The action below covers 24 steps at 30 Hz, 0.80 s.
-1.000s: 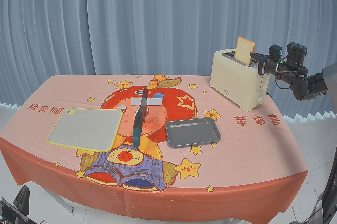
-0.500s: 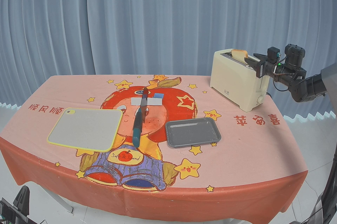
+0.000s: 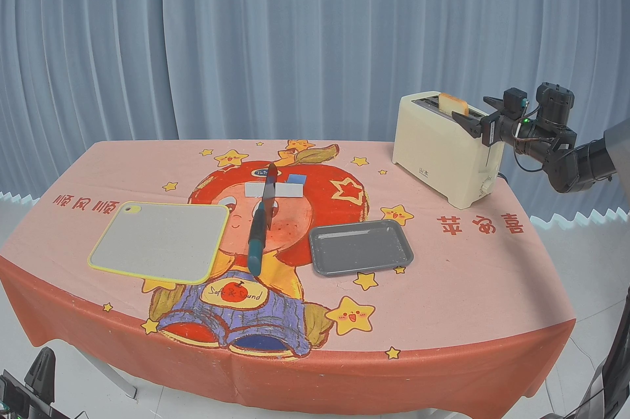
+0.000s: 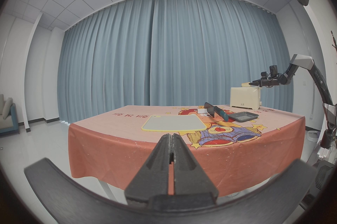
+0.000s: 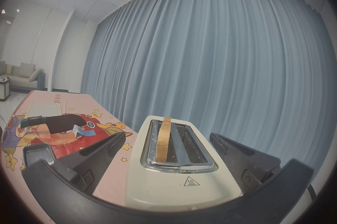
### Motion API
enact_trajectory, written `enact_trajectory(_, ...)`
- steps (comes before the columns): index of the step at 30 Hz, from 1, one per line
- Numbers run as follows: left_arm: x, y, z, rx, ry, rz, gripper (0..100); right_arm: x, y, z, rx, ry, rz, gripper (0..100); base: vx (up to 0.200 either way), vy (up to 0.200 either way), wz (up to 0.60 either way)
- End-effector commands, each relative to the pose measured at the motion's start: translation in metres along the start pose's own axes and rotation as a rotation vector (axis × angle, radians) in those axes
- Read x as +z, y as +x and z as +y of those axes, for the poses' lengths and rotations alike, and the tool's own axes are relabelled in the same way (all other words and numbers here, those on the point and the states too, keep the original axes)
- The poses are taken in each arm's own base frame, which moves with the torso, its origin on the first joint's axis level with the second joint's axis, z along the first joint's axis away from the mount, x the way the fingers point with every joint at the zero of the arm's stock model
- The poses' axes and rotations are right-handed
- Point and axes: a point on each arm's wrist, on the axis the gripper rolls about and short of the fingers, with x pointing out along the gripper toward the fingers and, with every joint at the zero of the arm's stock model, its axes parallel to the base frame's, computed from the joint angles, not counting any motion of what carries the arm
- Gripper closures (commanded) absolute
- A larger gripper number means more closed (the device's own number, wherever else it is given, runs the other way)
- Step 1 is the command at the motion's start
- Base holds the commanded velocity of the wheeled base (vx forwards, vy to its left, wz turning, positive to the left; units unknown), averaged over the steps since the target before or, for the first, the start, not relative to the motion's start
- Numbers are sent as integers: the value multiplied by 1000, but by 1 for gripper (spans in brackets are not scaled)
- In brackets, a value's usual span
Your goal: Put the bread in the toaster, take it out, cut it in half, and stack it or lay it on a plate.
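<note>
Bread [image 3: 453, 104] sits down in the toaster [image 3: 438, 159] slot, crust poking out, right gripper [image 3: 470, 109] spread wide and empty just above the toaster, so next is probably backing away and pushing the toaster's lever down.

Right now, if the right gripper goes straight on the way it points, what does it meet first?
Most likely the bread, which sticks out of the toaster slot directly ahead of the open right gripper. If it travels slightly lower, its fingers may touch the toaster's top first; depth is unclear.
</note>
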Motion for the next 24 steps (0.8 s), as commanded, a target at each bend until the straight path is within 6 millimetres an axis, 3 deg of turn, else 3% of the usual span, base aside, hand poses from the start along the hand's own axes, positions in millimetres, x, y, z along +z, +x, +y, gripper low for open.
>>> enact_trajectory(1,-5,1,0,-1,0,17,100,10,-12,0,-11,-3,-8,0,0,0,0)
enact_trajectory(11,-5,1,0,1,0,17,100,17,-50,6,-22,22,36,0,0,0,0)
enact_trajectory(24,-5,1,0,1,0,17,100,37,-92,24,-97,228,32,0,0,0,0)
